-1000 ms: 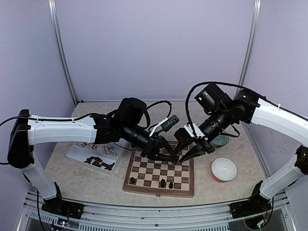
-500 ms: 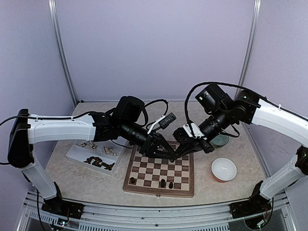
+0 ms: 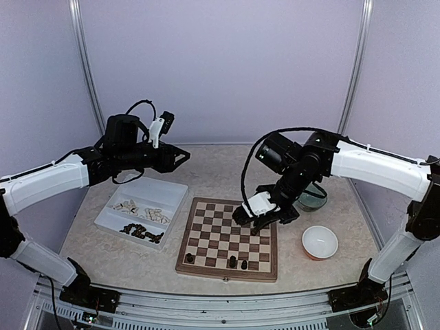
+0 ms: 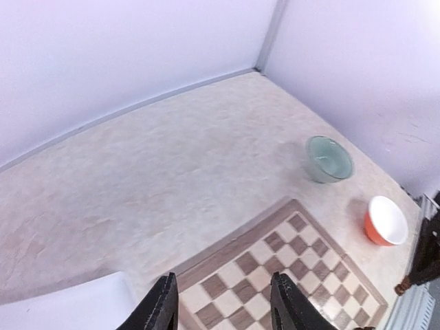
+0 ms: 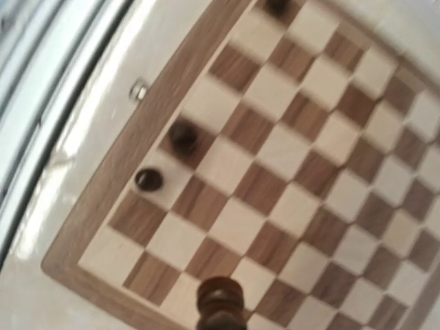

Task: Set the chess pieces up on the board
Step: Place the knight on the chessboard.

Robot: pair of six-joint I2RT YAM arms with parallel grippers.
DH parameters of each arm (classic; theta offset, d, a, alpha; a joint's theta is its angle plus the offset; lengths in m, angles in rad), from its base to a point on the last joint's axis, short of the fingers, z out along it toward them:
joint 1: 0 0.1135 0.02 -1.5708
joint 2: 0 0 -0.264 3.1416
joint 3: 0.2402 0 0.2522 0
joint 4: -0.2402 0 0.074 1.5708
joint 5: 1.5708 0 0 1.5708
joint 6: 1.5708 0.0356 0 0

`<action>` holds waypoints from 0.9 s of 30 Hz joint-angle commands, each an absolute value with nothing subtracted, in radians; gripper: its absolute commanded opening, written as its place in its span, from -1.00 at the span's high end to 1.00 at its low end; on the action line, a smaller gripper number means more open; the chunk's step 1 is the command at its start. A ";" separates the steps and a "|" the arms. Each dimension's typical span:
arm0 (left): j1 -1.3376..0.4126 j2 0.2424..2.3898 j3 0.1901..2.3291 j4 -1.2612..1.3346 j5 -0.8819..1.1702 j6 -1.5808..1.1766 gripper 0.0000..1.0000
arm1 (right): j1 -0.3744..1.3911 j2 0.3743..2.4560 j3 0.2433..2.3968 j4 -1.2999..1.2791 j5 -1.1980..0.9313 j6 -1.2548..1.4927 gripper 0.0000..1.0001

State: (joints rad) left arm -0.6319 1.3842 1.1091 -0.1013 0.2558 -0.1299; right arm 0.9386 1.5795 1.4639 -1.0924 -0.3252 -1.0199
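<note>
- Change: a second back the two grippers met tip to tip over the far edge of the square wooden chessboard (image 3: 214, 237). Now they are well apart. I read this as a hand-over just finished.
- Left gripper (image 3: 180, 155) has swung up and away to the left, high above the white rectangular tray (image 3: 172, 185). Its wrist view shows the fingers (image 4: 165, 302) parted with nothing between them, so it is open and empty.
- Right gripper (image 3: 259, 223) is closed right down and hangs over the right half of the board. A small dark brown chess piece (image 5: 220, 299) sits at the bottom edge of its wrist view, and I judge it pinched there. The fingers themselves do not show in that view.
- Meaning: the piece is now with the arm that reaches this side of the board. The next step is probably lowering it onto a square, though which square I cannot tell.
- Board: dark brown and cream checks with a brown border and a small metal clasp (image 5: 139, 89) on the near edge. It lies flat, just right of the tray.
- Three dark pieces (image 3: 232, 261) stand upright on the row nearest the arms, two side by side by the clasp and one toward the left corner.
- In the tray lie loose dark chessmen (image 3: 141, 232) and pale cream chessmen (image 3: 141, 206). Most of the set-up is still to do.
</note>
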 commanded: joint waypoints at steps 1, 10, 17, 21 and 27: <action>-0.552 1.321 1.057 -0.035 0.131 -0.147 0.08 | 0.997 1.636 1.418 -1.144 -0.181 -1.016 1.00; -0.551 1.270 1.050 -0.062 0.067 -0.108 0.07 | 1.032 1.752 1.343 -1.104 -0.099 -0.922 0.99; -0.565 1.256 1.045 -0.061 0.075 -0.111 0.07 | 1.032 1.786 1.309 -1.026 -0.108 -0.869 0.86; -0.575 1.263 1.046 -0.066 0.075 -0.108 0.07 | 1.032 1.782 1.290 -0.997 -0.115 -0.853 0.56; -0.586 1.273 1.049 -0.072 0.073 -0.104 0.06 | 1.019 1.691 1.245 -0.980 -0.173 -0.862 0.10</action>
State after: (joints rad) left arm -0.5758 1.2762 1.0367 -0.0765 0.0738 -0.1215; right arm 1.0264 1.7668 1.2747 -1.0016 -0.1238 -0.8635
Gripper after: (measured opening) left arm 0.468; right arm 0.401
